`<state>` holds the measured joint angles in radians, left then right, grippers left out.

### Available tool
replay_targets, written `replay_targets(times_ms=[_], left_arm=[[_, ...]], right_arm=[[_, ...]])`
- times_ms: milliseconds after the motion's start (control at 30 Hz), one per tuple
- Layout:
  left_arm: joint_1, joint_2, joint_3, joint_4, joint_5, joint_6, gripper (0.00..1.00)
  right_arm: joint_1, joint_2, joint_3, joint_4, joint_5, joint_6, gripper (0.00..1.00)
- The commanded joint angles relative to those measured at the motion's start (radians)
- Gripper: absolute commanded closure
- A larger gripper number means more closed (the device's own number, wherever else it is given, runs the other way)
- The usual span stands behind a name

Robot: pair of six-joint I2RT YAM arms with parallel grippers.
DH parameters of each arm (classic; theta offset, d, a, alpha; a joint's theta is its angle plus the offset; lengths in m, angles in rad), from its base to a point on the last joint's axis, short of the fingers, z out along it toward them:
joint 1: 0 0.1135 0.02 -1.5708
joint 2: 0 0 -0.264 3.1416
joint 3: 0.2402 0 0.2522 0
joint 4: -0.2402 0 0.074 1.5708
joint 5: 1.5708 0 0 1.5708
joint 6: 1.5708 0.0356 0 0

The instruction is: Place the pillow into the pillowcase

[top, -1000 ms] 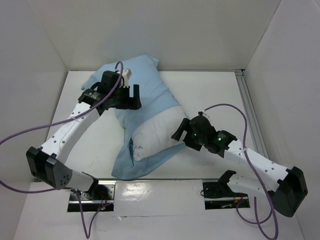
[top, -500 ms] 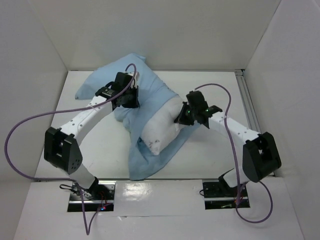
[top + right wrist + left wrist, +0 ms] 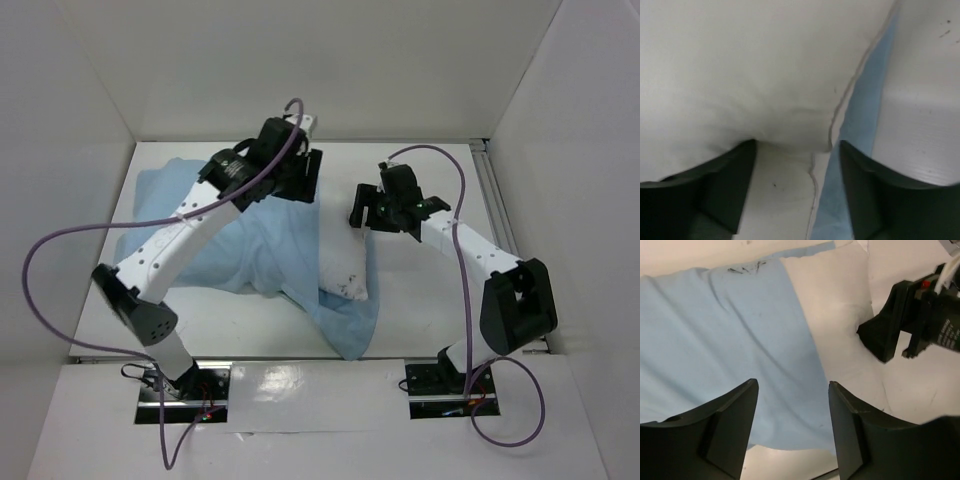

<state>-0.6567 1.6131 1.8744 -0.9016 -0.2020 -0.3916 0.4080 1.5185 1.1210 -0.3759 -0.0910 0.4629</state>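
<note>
The light blue pillowcase (image 3: 210,235) lies flat across the left and middle of the table, one flap reaching toward the front edge. Partly out of its right side shows the white pillow (image 3: 340,255), also seen in the left wrist view (image 3: 840,315). My left gripper (image 3: 300,185) hovers open over the pillowcase (image 3: 730,340) near the pillow's far end, nothing between its fingers (image 3: 735,430). My right gripper (image 3: 358,212) stands open at the middle of the pillow's right edge. In its wrist view the pillow's seamed edge (image 3: 790,75) lies between the spread fingers (image 3: 725,190), with blue cloth (image 3: 860,125) beside it.
White walls enclose the table on the left, back and right. A metal rail (image 3: 497,215) runs along the right side. Purple cables (image 3: 60,250) loop off both arms. The right gripper's black body (image 3: 890,325) is close to my left gripper.
Both grippers have moved toward the back of the table. The pillowcase has spread out flat to the left, and the pillow now lies lengthwise in the middle. Neither gripper holds cloth.
</note>
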Motion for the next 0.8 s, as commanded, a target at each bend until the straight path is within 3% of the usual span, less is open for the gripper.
replay_targets(times_ms=[0, 67, 167, 333, 467, 633, 767], left_arm=[[-0.069, 0.198, 0.159, -0.165, -0.227, -0.03, 0.28], [-0.09, 0.293, 0.314, -0.242, -0.325, -0.064, 0.28], [-0.115, 0.435, 0.435, -0.327, -0.396, -0.133, 0.28], [-0.124, 0.507, 0.437, -0.327, -0.508, -0.181, 0.29], [-0.124, 0.518, 0.407, -0.339, -0.557, -0.204, 0.39], [-0.124, 0.512, 0.408, -0.359, -0.594, -0.228, 0.59], [-0.112, 0.475, 0.408, -0.31, -0.561, -0.188, 0.73]], right_arm=[[0.005, -0.064, 0.002, 0.006, 0.003, -0.029, 0.18], [0.005, -0.093, -0.007, -0.003, 0.026, -0.029, 0.05], [-0.017, -0.115, -0.019, -0.015, 0.027, -0.029, 0.03], [-0.04, -0.152, -0.056, -0.026, 0.017, -0.029, 0.02], [-0.07, -0.185, -0.098, -0.035, 0.017, -0.029, 0.02], [-0.092, -0.205, -0.119, -0.044, -0.001, -0.029, 0.02], [-0.11, -0.196, -0.141, -0.005, -0.116, -0.029, 0.02]])
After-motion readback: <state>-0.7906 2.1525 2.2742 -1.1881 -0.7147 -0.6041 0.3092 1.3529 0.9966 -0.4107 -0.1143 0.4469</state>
